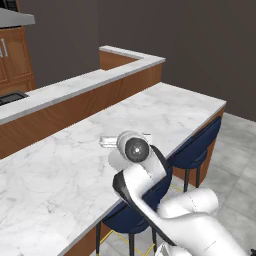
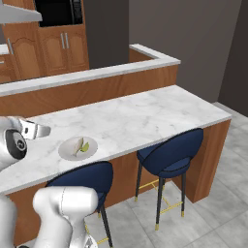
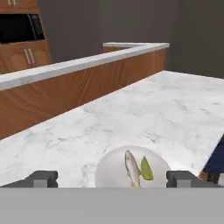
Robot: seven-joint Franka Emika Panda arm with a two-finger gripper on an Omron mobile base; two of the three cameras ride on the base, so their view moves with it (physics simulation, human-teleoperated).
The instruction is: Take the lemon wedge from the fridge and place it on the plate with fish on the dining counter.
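1. Lemon wedge [image 3: 146,169] first: in your hand view it lies on the plate with fish [image 3: 111,168], yellow-green and pointed, just to the right of the fish [image 3: 131,168] and close beside it.
2. Reading that view left to right, you have the left fingertip [image 3: 43,178], then the plate's left rim, the fish, the wedge, then the right fingertip. The gripper [image 3: 112,179] stands spread wide, with the plate between its two tips and nothing pinched.
3. The wedge sits apart from both fingers, nearer the right one; neither tip touches it or the plate, as far as you can see.
4. In your right base view the gripper [image 2: 41,131] shows at the left edge, above the dining counter [image 2: 145,116]. The plate [image 2: 69,151] lies just to its right and lower in the picture, near the counter's front edge, with the wedge [image 2: 85,147] on its right half.
5. Two navy stools [image 2: 169,155], one just below the plate there and one further right, stand tucked under the counter's front.
6. In your left base view the arm's wrist covers most of the plate [image 1: 106,142]; a sliver shows left of it, on the marble.
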